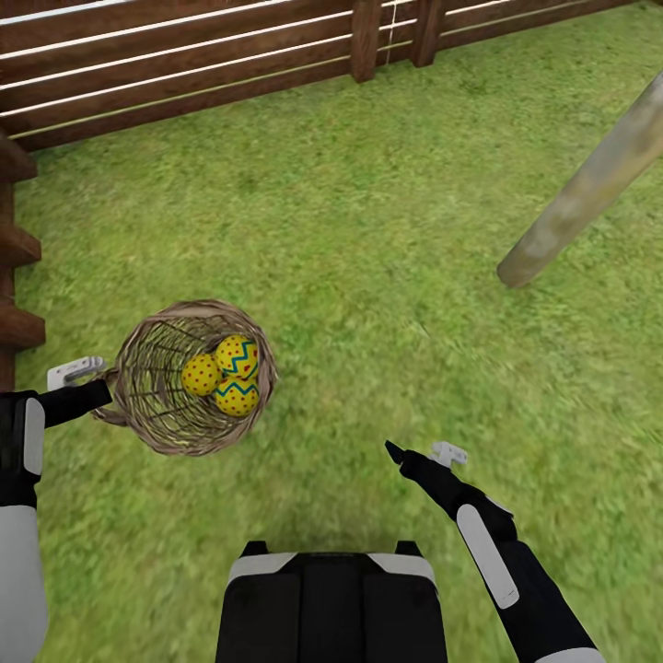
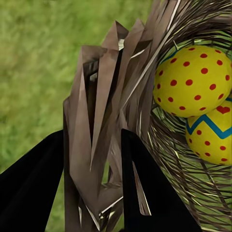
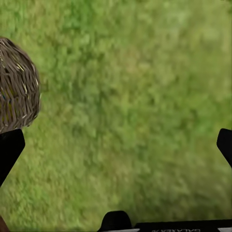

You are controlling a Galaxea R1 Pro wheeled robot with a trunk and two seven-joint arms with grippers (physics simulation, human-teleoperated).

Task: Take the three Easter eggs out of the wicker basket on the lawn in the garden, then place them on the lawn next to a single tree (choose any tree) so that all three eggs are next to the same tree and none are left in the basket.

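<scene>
Overhead head view; close wrist views

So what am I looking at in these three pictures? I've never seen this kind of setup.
It is a simulated two-armed robot on a lawn. The large picture looks down from its head; the other two come from cameras on each wrist. The left hand grips the side handle of a wicker basket, its fingers closed on either side of the weave, and the basket is tipped. Three Easter eggs lie inside. The right hand is open and holds nothing. A tree trunk stands to the right, a wooden fence behind.
</scene>
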